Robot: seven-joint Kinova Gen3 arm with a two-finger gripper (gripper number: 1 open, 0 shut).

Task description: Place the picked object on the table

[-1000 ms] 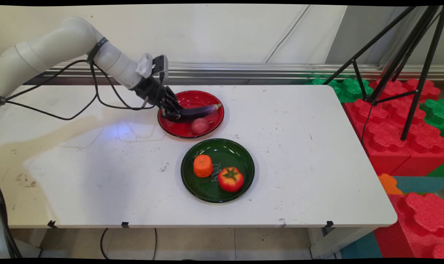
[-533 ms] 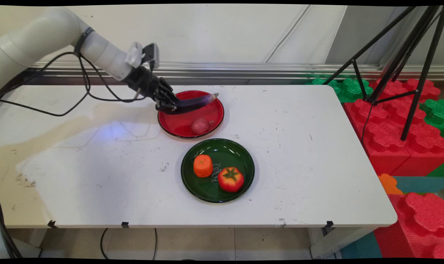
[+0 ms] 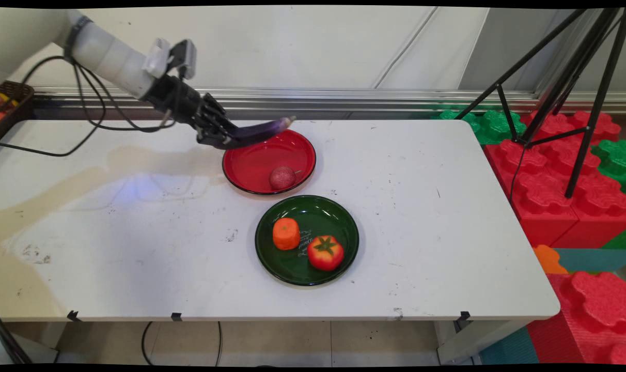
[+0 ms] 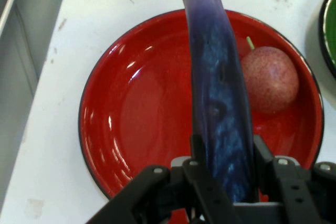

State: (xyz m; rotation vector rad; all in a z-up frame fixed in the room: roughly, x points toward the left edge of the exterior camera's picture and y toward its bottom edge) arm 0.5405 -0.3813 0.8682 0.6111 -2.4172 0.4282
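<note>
My gripper point(image 3: 221, 138) is shut on the thick end of a long purple eggplant point(image 3: 259, 132), held in the air above the back left rim of the red plate point(image 3: 251, 168). Its thin tip points right and slightly up. In the hand view the eggplant point(image 4: 218, 103) runs up between my fingers point(image 4: 261, 156) over the red plate point(image 4: 142, 114). A round pinkish-red fruit point(image 3: 282, 177) with a short stem lies on the plate's front part, and it shows as well in the hand view as the fruit point(image 4: 270, 80) right of the eggplant.
A dark green plate point(image 3: 336, 217) nearer the front holds an orange carrot chunk point(image 3: 286, 233) and a red tomato point(image 3: 325, 252). A brown basket point(image 3: 11, 101) sits at the far left. A black tripod point(image 3: 576, 98) and red and green foam blocks point(image 3: 556, 191) stand right of the table.
The gripper has lifted the eggplant off the red plate and carried it up and to the left. The pinkish fruit stays on the plate.
</note>
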